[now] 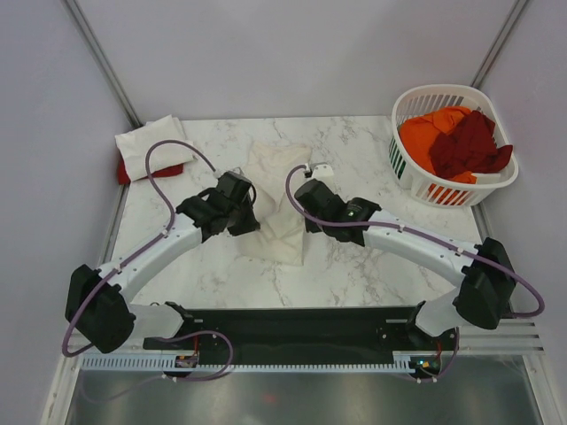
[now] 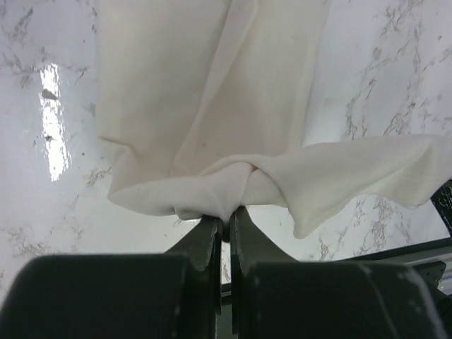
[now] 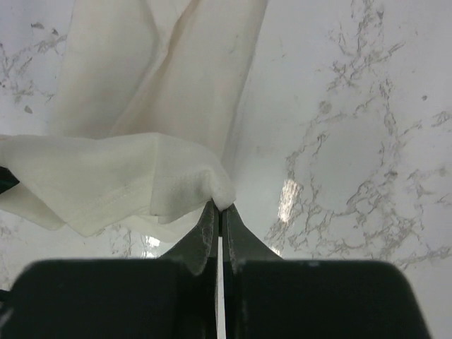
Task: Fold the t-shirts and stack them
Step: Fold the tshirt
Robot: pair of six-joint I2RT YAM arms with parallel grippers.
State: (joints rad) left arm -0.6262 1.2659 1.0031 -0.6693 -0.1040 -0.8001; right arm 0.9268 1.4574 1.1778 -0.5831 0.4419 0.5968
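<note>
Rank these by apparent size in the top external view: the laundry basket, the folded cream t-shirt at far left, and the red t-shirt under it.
1. laundry basket
2. folded cream t-shirt
3. red t-shirt, of which only the edge shows

White marble table point(image 1: 354, 266) is carrying everything. In middle, cream-white t-shirt point(image 1: 282, 177) is lying crumpled, far part resting on marble, near edge hanging above surface. At far left corner, folded cream-white shirt point(image 1: 151, 146) is sitting on red shirt point(image 1: 168, 170), red edge showing at near side. White laundry basket point(image 1: 440, 90) is standing at far right corner. Black base plate point(image 1: 292, 323) is lying along near edge.
</note>
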